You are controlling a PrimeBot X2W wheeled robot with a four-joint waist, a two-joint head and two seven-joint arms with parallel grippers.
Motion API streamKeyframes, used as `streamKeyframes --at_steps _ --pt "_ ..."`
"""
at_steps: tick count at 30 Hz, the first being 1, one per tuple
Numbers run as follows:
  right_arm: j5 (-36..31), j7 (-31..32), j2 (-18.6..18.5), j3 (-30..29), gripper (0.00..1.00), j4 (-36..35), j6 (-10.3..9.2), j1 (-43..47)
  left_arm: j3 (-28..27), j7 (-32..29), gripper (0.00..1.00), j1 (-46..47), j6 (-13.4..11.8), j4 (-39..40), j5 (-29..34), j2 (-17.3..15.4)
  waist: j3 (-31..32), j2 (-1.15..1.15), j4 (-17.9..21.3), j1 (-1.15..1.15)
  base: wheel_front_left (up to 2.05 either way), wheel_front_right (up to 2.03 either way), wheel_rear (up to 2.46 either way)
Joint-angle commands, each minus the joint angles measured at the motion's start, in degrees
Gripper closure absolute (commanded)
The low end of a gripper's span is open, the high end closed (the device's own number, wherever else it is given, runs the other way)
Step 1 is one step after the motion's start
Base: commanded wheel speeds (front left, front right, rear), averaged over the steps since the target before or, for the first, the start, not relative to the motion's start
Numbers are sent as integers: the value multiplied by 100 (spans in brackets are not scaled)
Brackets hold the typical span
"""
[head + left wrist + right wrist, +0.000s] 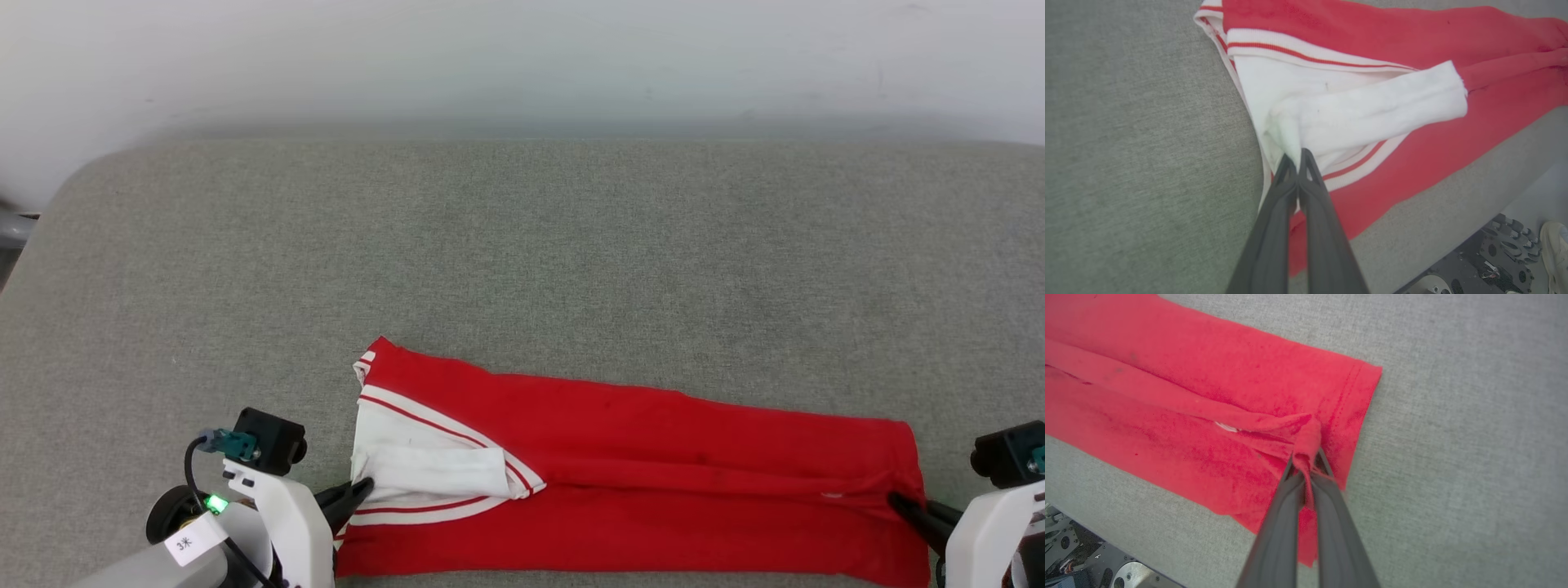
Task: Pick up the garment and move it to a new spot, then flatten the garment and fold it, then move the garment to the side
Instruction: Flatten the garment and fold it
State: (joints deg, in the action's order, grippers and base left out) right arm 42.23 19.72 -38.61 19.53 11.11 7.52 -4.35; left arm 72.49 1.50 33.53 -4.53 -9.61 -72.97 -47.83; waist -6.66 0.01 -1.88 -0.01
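The garment (653,441) is being pinched endwise by the left gripper (365,488) and right gripper (896,499), best lifted evenly, taut.

Red garment (653,457), white striped sleeve, folded lengthwise, near front edge

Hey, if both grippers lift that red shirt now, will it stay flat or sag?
Probably floppy: the shirt bunches into a ridge where the right gripper pinches its hem. It would likely sag between that and the left gripper on the white sleeve. Seems light: thin cloth lying nearly flat.
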Motion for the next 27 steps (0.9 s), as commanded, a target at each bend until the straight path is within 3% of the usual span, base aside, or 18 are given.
streamKeyframes --at_steps 1,7,8,9,10,14,18,22,27 --pt "-18 -1 35 -26 100 5 -7 81 9 25 100 -84 16 -36 -26 36 -11 -1 -1 1 0 0 0" --pt "-27 -75 300 4 100 295 -7 189 13 124 100 -196 58 -325 -26 173 -89 -1 30 1 0 0 0" --pt "-47 -102 339 29 58 363 -7 182 8 167 100 -196 27 -390 13 204 -92 -1 32 1 0 0 0" --pt "-22 -122 381 54 0 396 -7 162 4 233 53 -193 -4 -435 54 234 -90 -1 36 1 0 0 0" --pt "27 -171 416 50 0 412 -7 132 -34 337 0 -202 -37 -470 76 263 -81 -1 44 1 0 0 0" --pt "150 -341 332 21 0 300 -7 80 -147 793 0 -268 -159 -507 213 304 21 -1 68 1 0 0 0" --pt "546 -317 176 -88 0 -61 -6 100 -346 1202 0 -313 -443 -459 426 320 136 -1 86 1 0 0 0" --pt "935 -104 -184 -316 0 -439 -6 3 -992 1368 0 -462 -934 -272 836 420 196 -1 77 1 0 0 0" --pt "1270 251 -503 -529 0 -480 -5 -51 -2303 1370 0 -1002 -1455 122 1877 701 159 -1 -2 1 0 0 0"
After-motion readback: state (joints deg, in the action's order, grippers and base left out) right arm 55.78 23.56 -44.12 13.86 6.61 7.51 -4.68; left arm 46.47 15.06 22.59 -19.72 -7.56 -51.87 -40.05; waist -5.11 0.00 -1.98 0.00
